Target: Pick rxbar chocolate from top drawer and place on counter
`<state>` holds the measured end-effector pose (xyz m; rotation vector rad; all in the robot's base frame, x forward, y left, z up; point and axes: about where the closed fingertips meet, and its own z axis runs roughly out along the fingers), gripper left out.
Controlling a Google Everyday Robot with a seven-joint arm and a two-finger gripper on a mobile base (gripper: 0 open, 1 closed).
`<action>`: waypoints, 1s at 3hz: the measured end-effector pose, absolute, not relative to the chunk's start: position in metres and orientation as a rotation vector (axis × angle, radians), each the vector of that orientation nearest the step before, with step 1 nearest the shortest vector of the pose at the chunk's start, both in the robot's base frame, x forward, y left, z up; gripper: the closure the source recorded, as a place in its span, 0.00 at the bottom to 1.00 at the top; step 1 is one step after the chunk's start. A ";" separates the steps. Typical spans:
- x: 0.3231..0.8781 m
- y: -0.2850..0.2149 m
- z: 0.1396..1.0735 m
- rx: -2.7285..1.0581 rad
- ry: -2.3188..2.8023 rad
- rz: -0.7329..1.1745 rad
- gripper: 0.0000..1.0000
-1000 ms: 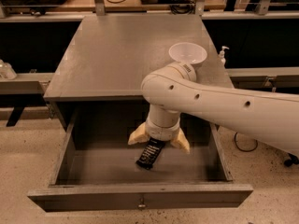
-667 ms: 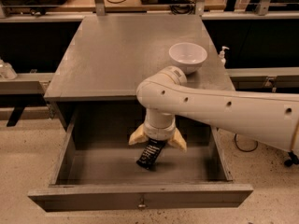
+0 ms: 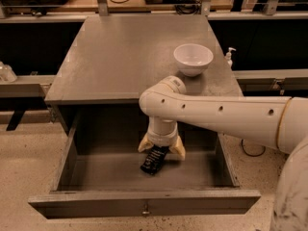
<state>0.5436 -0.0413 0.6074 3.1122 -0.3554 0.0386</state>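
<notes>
The top drawer stood pulled fully out, its front panel nearest. Bare floor lay open to the left and right inside its walls. Near the drawer's middle lay the rxbar chocolate, tilted, its upper end between the spread fingers of the gripper, which straddled it unclosed. Behind the drawer, the counter held a white bowl near its right edge.
</notes>
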 end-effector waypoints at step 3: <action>0.540 -0.031 0.594 3.082 -0.470 0.034 0.81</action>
